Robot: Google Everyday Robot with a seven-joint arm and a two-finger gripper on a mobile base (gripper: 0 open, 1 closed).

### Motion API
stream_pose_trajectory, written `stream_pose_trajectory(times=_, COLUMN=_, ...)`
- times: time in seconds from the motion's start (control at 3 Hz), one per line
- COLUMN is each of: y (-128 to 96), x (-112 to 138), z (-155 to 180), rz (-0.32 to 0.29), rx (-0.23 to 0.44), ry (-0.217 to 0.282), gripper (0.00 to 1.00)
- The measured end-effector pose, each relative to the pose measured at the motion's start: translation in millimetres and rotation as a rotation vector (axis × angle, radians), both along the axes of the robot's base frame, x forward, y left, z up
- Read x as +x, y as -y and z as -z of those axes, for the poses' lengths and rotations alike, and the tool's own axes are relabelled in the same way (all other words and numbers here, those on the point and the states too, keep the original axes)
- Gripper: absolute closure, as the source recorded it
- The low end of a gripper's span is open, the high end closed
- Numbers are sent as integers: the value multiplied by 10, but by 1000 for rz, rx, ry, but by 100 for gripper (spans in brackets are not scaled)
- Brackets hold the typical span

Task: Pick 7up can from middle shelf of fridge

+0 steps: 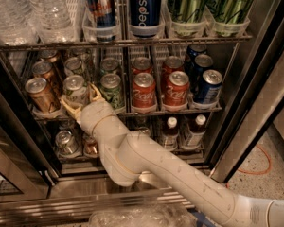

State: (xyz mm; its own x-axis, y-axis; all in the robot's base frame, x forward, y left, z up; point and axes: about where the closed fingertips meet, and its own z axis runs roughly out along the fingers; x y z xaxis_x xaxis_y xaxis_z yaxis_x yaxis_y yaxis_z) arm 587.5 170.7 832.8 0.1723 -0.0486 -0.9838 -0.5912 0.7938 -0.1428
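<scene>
While the fridge [270, 93] is being reached into: the middle shelf [194, 109] is being approached from 5 o'clock by the pale arm [180, 178].
Copper-brown can [40, 94]: is being stored in the leftmost lane, just beside the target at its 9 o'clock.
7up can [75, 86]: is being kept upright at the front of the second lane from the left, with its silver top and pale, green-streaked body being shown.
Gripper [78, 97]: is being held low against the can, at 6 o'clock of its top. The fingers [95, 92] are being closed on either side of it, at roughly 8 and 2 o'clock. As far as can be judged, the can is being clamped.
Darker green can [112, 90]: is being stored at 3 o'clock of the target, close to the 2 o'clock finger.
Red cola cans [143, 92]: are being kept further toward 3 o'clock, well apart from the gripper.
Blue cans [208, 86]: are being kept at the far right end of the shelf.
Handling: the target is being judged moderately heavy if full, stiff along its height, thin-walled and easily dented, smooth and perhaps slick from the cold.
Hold: the mid-body, below the rim, is being judged the best place, squeezed from 9 and 3 o'clock firmly but without crushing.
Risk: the neighbours at 9 and 3 o'clock are being judged liable to be nudged when the can is drawn out toward 6 o'clock.
</scene>
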Motion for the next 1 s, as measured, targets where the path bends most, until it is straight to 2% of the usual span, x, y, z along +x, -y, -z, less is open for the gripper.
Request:
stream_pose_trajectory(times=0.67, y=-72, x=-161, z=-327, rz=-71, rx=14, ry=82, gripper=100)
stream_pose_trajectory(times=1.0, y=-95, x=-226, z=-431, rz=-101, rx=12, ry=100, gripper=100)
